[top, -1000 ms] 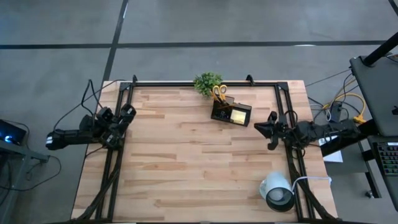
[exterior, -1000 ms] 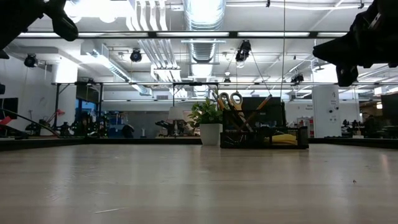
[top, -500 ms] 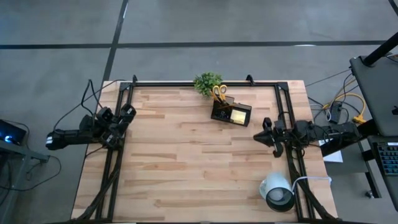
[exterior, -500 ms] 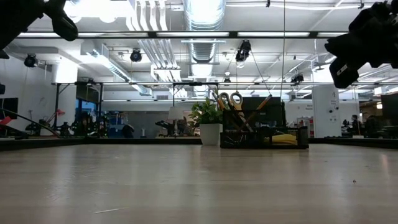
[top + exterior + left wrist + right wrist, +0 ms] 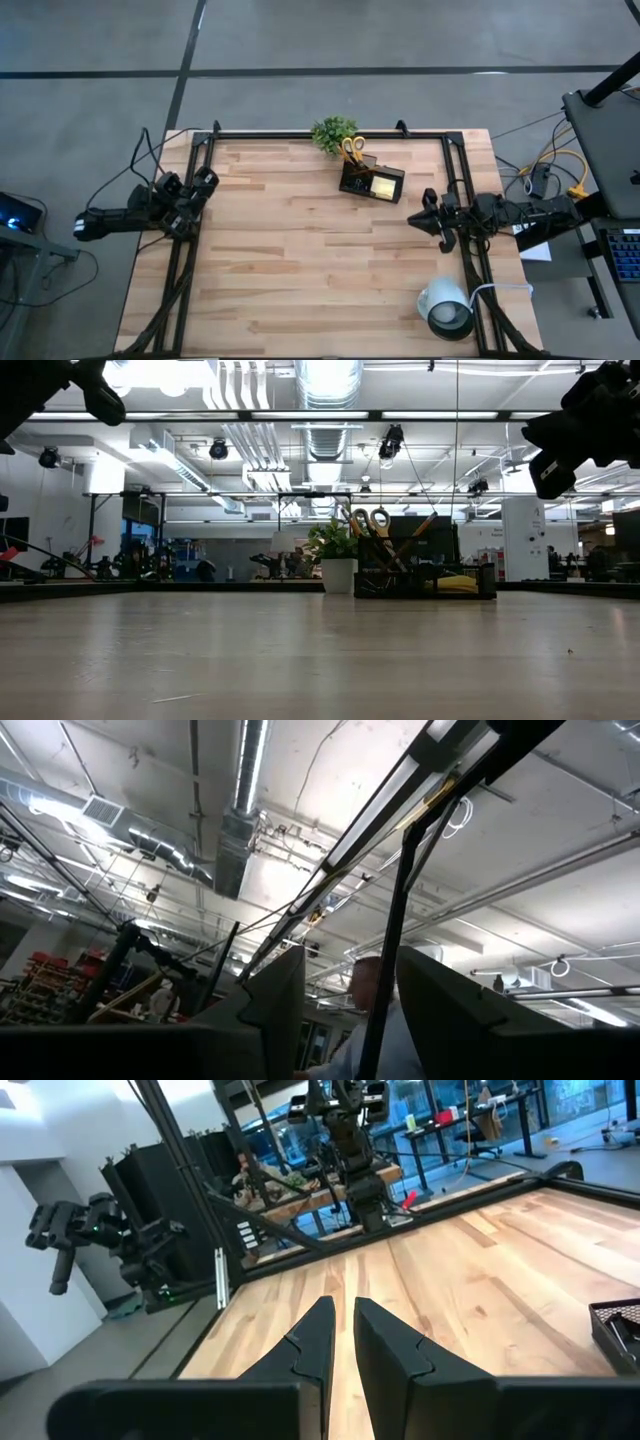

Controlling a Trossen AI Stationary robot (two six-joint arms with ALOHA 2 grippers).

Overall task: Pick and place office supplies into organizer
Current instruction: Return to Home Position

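The black wire-mesh organizer point(image 5: 372, 181) stands on the table near the far edge, right of centre. Yellow-handled scissors point(image 5: 352, 148) stick up out of it, handles on top. A yellow sticky-note pad point(image 5: 383, 186) lies in another of its compartments, and an orange pencil point(image 5: 418, 528) leans inside. My right gripper point(image 5: 423, 216) hovers at the table's right side, nearer than the organizer, shut, pointing level toward the left edge, with nothing in it. My left gripper point(image 5: 208, 178) waits at the left edge, open and empty, tilted up at the ceiling point(image 5: 350, 982).
A small green plant point(image 5: 333, 132) in a white pot stands just beyond the organizer at the far edge. A white cup-like cylinder with a dark open end point(image 5: 446, 306) sits at the near right corner. Black frame rails point(image 5: 330, 134) border the table. Bare wood fills the middle.
My right gripper has swung round at the wrist, from slanting toward the far edge to pointing straight at the table's left edge. It has stayed shut. It has kept still for the last half second.
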